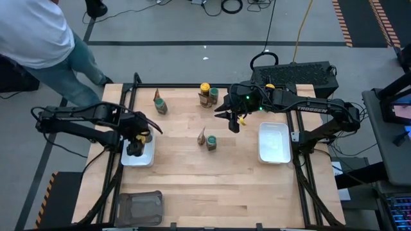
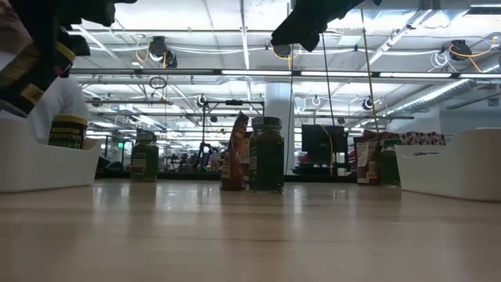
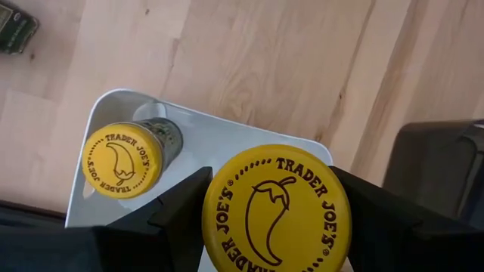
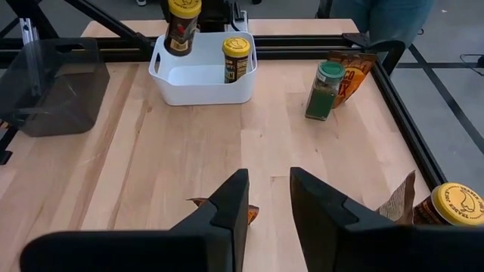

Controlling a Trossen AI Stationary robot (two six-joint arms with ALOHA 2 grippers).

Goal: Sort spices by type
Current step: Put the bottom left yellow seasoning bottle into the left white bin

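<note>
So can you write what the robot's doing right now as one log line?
left gripper: holding yellow-lid jar above left white tray | in tray: one yellow-lid jar already | right gripper: empty, hovering mid-table

Light wooden plank desk (image 1: 192, 192) in a black metal frame (image 1: 133, 86). Grey floor (image 1: 167, 25) around it, black cables (image 1: 231, 6) at 12 o'clock, orange-striped floor tape (image 1: 342, 22) at 1 o'clock. Level view: white open ceiling (image 2: 235, 23) with long strip lights (image 2: 313, 73) and hanging cables.
</note>
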